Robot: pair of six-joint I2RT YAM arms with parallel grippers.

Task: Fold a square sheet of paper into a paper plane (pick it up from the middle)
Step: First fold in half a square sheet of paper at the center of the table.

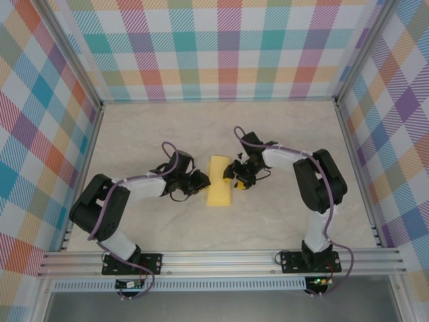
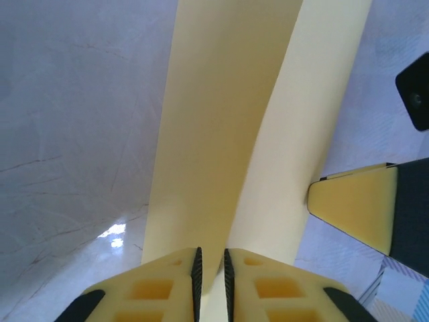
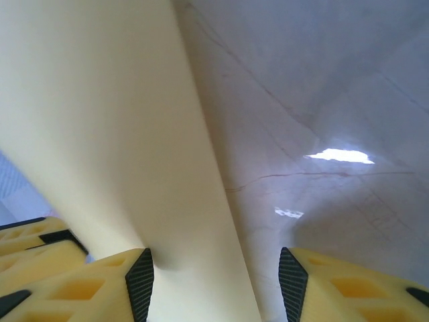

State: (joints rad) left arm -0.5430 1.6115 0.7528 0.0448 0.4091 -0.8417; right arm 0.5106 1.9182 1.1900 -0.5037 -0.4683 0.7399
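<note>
You're looking at a lab test cell here: pale marble-look tabletop [image 1: 281, 221], checked pastel panels [image 1: 221, 47] standing behind it and on both sides of it, bare aluminium rails [image 1: 221, 258] along its near edge, and there, the left arm's base [image 1: 132, 261] and the right arm's base [image 1: 305, 260] bolted onto those rails.

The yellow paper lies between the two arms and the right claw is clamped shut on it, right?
No: the right claw is open, its jaws wide apart with the edge of the yellow paper between them, as the right wrist view shows. The rest is right.
</note>
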